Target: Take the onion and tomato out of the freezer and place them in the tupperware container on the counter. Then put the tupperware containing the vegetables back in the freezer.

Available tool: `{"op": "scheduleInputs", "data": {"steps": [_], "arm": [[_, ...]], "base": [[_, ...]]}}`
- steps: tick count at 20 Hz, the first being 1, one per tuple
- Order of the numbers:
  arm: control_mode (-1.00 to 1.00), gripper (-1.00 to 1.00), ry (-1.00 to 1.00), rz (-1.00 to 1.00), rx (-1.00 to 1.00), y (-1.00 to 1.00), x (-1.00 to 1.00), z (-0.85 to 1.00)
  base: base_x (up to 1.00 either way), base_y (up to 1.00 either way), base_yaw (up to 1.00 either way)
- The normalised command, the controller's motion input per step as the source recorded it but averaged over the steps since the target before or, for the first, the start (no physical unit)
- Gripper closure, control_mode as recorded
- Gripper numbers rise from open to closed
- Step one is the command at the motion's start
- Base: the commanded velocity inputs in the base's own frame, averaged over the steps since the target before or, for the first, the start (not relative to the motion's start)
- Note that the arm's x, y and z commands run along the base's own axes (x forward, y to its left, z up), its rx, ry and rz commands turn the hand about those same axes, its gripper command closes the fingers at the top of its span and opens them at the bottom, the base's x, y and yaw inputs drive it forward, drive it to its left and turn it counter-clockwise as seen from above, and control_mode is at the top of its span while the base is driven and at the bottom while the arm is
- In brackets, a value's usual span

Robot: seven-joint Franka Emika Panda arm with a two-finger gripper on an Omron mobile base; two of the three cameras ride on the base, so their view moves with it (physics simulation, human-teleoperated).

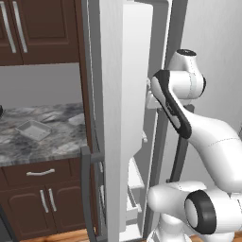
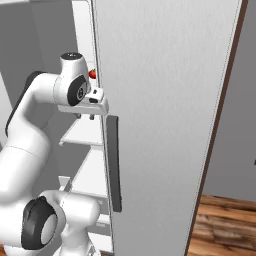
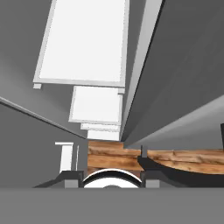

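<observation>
While my gripper [image 2: 85,116] hung in front of the tall white freezer [image 2: 165,125], fingers apart and pinching nothing, the glossy bright-red tomato [image 2: 92,74] sat on an inner shelf just above it.

You saw a pale grey-white freezer [image 1: 118,118] with a dark grey bar handle [image 2: 113,162] and white inner shelves [image 3: 83,41]. The tomato [image 2: 92,74] was bright glossy red. The bench [image 1: 56,132] was grey-and-white marbled over dark brown cabinets [image 1: 38,198]; the tupperware container [image 1: 34,129] was translucent grey-white.
</observation>
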Motion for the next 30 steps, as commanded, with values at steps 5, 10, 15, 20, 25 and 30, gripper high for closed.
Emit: {"op": "scheduleInputs", "data": {"steps": [5, 10, 15, 20, 25, 30], "arm": [[-1.00, -1.00, -0.01, 0.00, 0.01, 0.00, -0.10, 0.00], [-1.00, -1.00, -0.13, -0.05, 0.12, -0.01, -0.42, 0.27], [-1.00, -1.00, -0.17, -0.12, 0.14, 0.00, -0.15, 0.53], [-1.00, -1.00, -0.10, -0.12, 0.13, 0.13, 0.00, 0.44], [-1.00, -1.00, -0.02, -0.11, 0.15, 0.33, 0.07, 0.44], [-1.00, -1.00, 0.00, -0.15, 0.19, 0.37, 0.29, 0.40]], "base": [[0.00, 0.00, 0.00], [0.00, 0.00, 0.00], [0.00, 0.00, 0.00], [0.00, 0.00, 0.00], [0.00, 0.00, 0.00], [0.00, 0.00, 0.00]]}}
